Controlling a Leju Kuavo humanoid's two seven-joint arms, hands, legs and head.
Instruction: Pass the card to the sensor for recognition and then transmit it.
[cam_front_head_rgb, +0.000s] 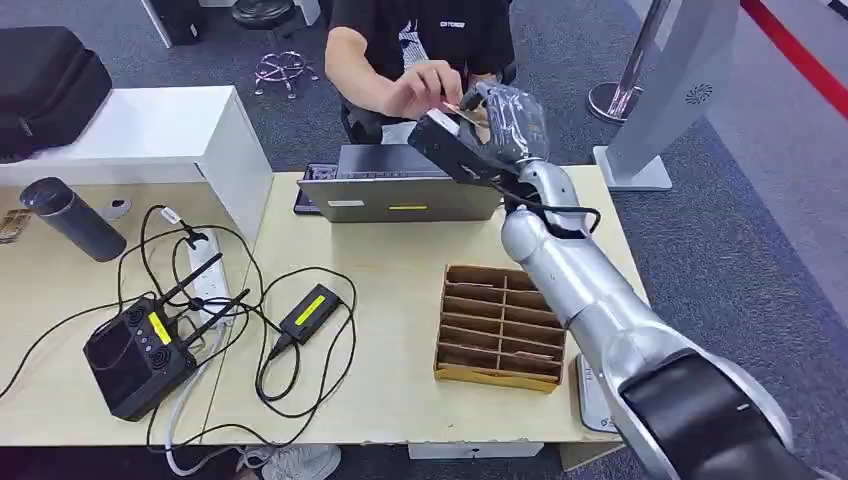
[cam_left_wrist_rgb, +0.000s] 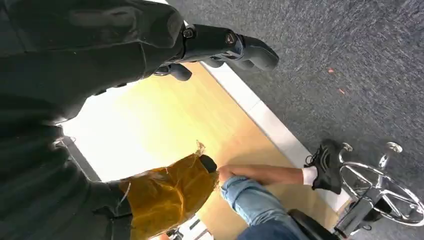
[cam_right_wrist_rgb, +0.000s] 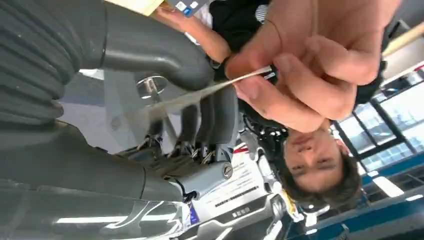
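My right hand (cam_front_head_rgb: 492, 122) is raised above the laptop (cam_front_head_rgb: 400, 190), reaching toward a seated person. It holds a thin pale card (cam_front_head_rgb: 463, 108) between thumb and fingers. The person's hand (cam_front_head_rgb: 425, 88) pinches the far end of the same card. In the right wrist view the card (cam_right_wrist_rgb: 210, 89) shows edge-on, running from my right hand (cam_right_wrist_rgb: 197, 125) into the person's fingertips (cam_right_wrist_rgb: 295, 75). A small black box with a yellow stripe (cam_front_head_rgb: 312, 312) lies on the table, cabled. My left hand (cam_left_wrist_rgb: 220, 45) hangs beside the table, fingers spread from the taped thumb, holding nothing.
A brown slotted cardboard organiser (cam_front_head_rgb: 500, 325) sits under my right forearm. A black antenna device (cam_front_head_rgb: 135, 355), tangled cables and a power strip (cam_front_head_rgb: 205, 280) cover the left side. A dark bottle (cam_front_head_rgb: 75, 218) lies far left. The person's leg and chair base (cam_left_wrist_rgb: 380, 190) are near my left hand.
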